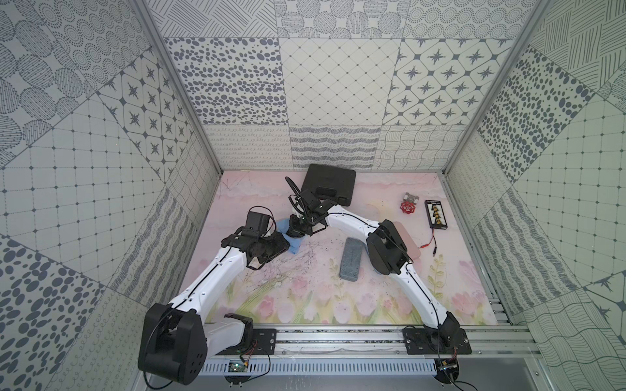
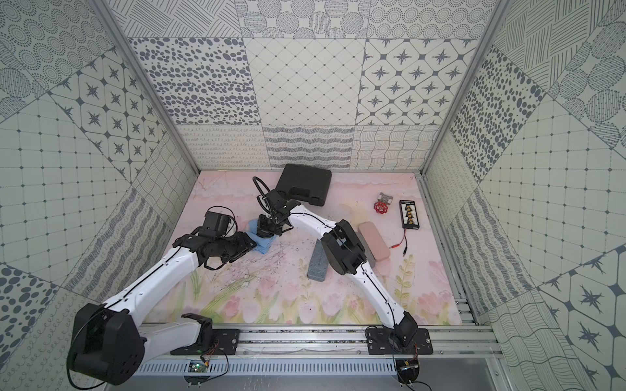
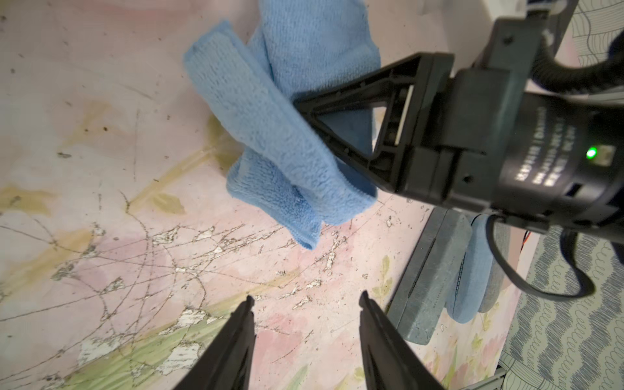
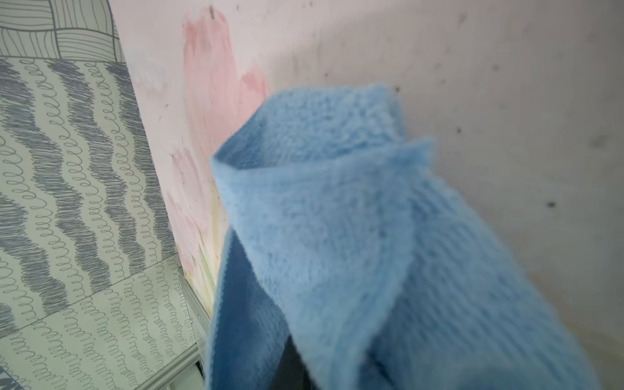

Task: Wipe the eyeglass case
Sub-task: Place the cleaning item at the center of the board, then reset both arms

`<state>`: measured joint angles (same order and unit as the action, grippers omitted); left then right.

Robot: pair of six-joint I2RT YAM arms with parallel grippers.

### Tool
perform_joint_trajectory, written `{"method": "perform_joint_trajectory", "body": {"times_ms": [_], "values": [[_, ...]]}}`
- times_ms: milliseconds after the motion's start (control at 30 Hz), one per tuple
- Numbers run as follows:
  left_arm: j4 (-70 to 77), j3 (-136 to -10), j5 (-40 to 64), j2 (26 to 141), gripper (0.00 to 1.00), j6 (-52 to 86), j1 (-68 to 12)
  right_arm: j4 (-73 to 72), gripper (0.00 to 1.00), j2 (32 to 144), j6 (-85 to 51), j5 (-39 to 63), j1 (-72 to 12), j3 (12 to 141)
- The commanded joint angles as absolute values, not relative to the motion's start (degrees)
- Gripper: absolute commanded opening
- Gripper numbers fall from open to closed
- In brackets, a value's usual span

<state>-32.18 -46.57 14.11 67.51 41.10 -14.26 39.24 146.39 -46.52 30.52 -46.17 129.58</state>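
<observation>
- Eyeglass case [image 1: 350, 259], grey and speckled, is seen in both top views lying flat and slanted on the table [image 1: 305, 304], between the table's middle and its right edge. It is well apart from both grippers.
- A blue cloth [image 1: 293, 245] is seen toward the table's left edge. The right gripper [image 1: 295, 233] is pointed down onto it, and the left gripper [image 1: 282, 246] is held just beside it.
- A pink case [image 1: 411, 243] is partly hidden behind the right arm. A black case [image 1: 328, 184] is set at the far edge, and a red valve [image 1: 407, 207] and a black board [image 1: 437, 213] are placed near the far right corner.
- In a top view the eyeglass case [image 2: 317, 264] is partly covered by the right arm's elbow, while the blue cloth [image 2: 261, 243] is shown between the two grippers.
- In the left wrist view the fingers [image 3: 236, 337] of the left gripper [image 3: 305, 300] are held apart, with nothing between them, over bare table.
- In the same view a fold of the blue cloth [image 3: 270, 135] is clamped by the right gripper [image 3: 304, 104], and the rest is draped downward. Whether its lower end touches the table cannot be told. The eyeglass case [image 3: 429, 280] is seen beyond, apart from the cloth.
- In the right wrist view the lower middle of the frame is filled by the blue cloth [image 4: 337, 236], so the right fingers are hidden. The table [image 4: 506, 101] is seen behind it.
</observation>
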Motion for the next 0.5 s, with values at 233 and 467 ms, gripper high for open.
{"method": "perform_joint_trajectory", "body": {"times_ms": [233, 467], "values": [[-28.4, -55.6, 6.3, 66.0, 0.56, 27.1, -14.1, 52.2, 0.31, 126.8, -28.2, 23.0, -44.3, 124.9], [2.5, -39.6, 3.6, 59.0, 0.66, 12.9, -15.3, 13.5, 0.73, 95.9, -9.1, -1.8, -43.9, 80.0]]}}
